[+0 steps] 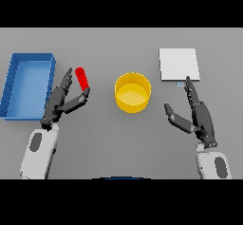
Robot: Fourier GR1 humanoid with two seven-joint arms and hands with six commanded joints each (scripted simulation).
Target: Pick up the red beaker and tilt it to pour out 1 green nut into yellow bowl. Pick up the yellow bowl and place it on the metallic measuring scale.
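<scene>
Red beaker (82, 78), left of the yellow bowl (133, 92), sits between my left hand's (60, 103) unclenched fingers and thumb; I must clasp squarely before lifting.

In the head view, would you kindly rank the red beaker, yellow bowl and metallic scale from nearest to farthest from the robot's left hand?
From the left hand:
1. Red beaker, right at its fingertips.
2. Yellow bowl, at the table's middle, to its right.
3. Metallic scale, far right, beyond the bowl.

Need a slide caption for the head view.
Left hand open around red beaker; yellow bowl centre; right hand open near scale.
</scene>
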